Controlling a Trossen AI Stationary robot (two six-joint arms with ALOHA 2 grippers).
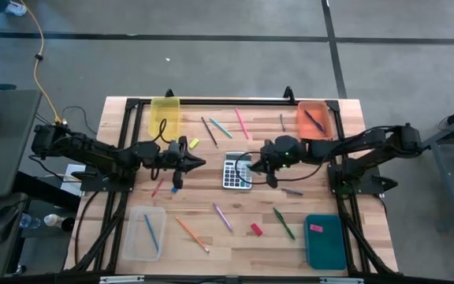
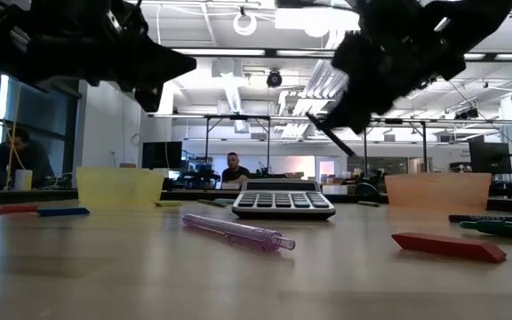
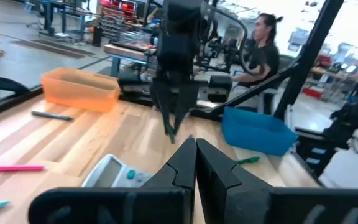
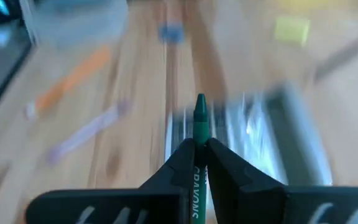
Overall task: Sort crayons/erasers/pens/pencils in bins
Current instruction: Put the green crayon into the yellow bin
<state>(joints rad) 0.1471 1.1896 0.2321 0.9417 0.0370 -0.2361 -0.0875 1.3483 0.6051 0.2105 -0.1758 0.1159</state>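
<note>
My right gripper (image 1: 253,164) hangs over the grey calculator (image 1: 237,171) at mid-table, shut on a green crayon (image 4: 199,115). My left gripper (image 1: 202,163) is shut and empty. It points level at the right one from just left of the calculator. The four bins stand at the corners: yellow (image 1: 165,117), orange (image 1: 314,118), clear (image 1: 144,233) and teal (image 1: 324,241). The orange bin holds a dark pen, the clear bin a blue pencil (image 1: 151,233), and the teal bin a pink eraser (image 1: 315,228). My right gripper pinches the green crayon's lettered shaft (image 4: 198,163) between its two fingers. The crayon lies along the fingers, its pointed tip (image 4: 200,101) sticking out ahead. The fingers slant down toward the table's left. The crayon is lifted clear above the calculator.
Loose on the wood lie a purple pen (image 1: 222,216), a green pen (image 1: 284,223), an orange pencil (image 1: 191,233), a red eraser (image 1: 255,229), a yellow eraser (image 1: 194,143), and blue (image 1: 175,183) and red crayons (image 1: 158,188). More pencils lie at the far middle (image 1: 227,126). People sit beyond the table.
</note>
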